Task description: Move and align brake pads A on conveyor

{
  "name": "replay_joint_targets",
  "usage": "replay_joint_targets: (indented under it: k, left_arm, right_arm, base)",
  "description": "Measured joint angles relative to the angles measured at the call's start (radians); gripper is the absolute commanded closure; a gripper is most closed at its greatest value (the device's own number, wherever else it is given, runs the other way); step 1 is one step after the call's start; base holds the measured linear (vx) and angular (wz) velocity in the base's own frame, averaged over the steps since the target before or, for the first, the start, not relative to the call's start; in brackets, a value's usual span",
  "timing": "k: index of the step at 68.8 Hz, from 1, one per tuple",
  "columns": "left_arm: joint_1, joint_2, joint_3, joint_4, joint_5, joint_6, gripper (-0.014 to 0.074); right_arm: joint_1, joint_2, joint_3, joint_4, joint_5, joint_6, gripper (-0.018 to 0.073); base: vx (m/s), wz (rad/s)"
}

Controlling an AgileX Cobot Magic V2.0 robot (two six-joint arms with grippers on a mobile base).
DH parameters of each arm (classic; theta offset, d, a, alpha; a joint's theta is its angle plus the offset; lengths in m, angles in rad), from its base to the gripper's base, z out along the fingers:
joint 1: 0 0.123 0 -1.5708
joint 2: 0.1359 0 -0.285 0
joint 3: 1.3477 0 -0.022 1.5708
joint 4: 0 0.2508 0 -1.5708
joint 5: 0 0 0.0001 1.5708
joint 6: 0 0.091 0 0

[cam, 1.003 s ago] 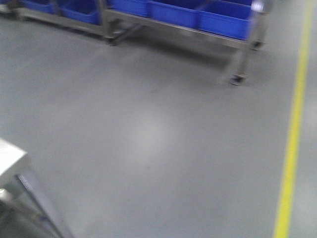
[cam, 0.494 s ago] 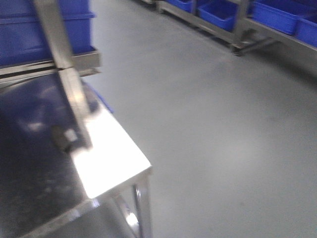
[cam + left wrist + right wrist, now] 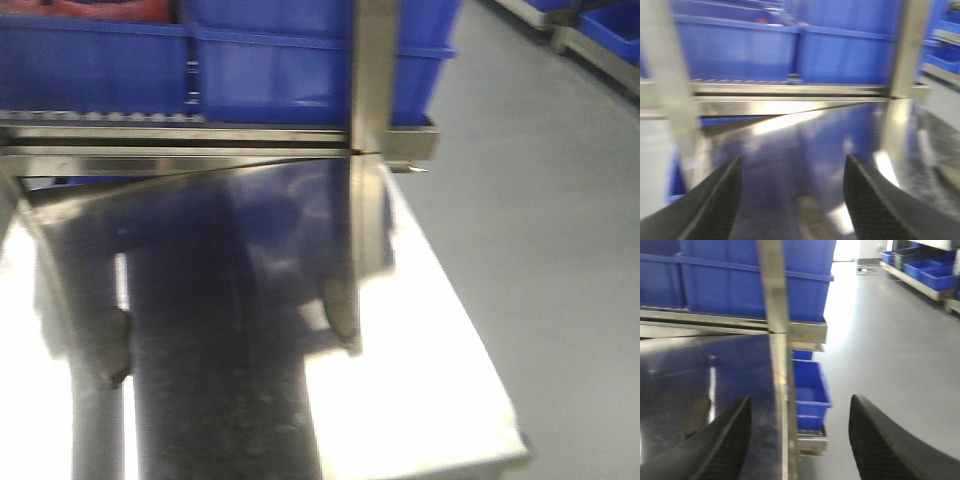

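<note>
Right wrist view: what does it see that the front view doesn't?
Only the right wrist view shows the right hand, open and empty, and a small blue bin low beside the steel table. Only the front view shows the table's bright near corner and something red, too blurred to name. Both show the table, its upright post, big blue bins and grey floor.

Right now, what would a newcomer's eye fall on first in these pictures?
The big blue bins on the rack at the back stand out first, mirrored in the shiny steel table below them. A steel post rises in front of the bins, and grey floor lies to the right. The left gripper and the right gripper are both open and empty.
</note>
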Motion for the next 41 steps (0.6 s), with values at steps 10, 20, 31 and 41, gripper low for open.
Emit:
replay_joint_targets:
  k: [10,20,31,41]
  left_arm:
    - [0.000,0.000,0.000,0.000,0.000,0.000,0.0174]
    - [0.000,0.000,0.000,0.000,0.000,0.000,0.0174]
    - [0.000,0.000,0.000,0.000,0.000,0.000,0.0174]
    - [0.000,0.000,0.000,0.000,0.000,0.000,0.0174]
  right_arm:
    - [0.000,0.000,0.000,0.000,0.000,0.000,0.0136]
    - [0.000,0.000,0.000,0.000,0.000,0.000,0.0136]
    - [0.000,0.000,0.000,0.000,0.000,0.000,0.0136]
    - [0.000,0.000,0.000,0.000,0.000,0.000,0.0136]
  base:
    - [0.14,0.67]
    - [0.11,0.48]
    - [0.06,0.23]
    - [0.00,-0.01]
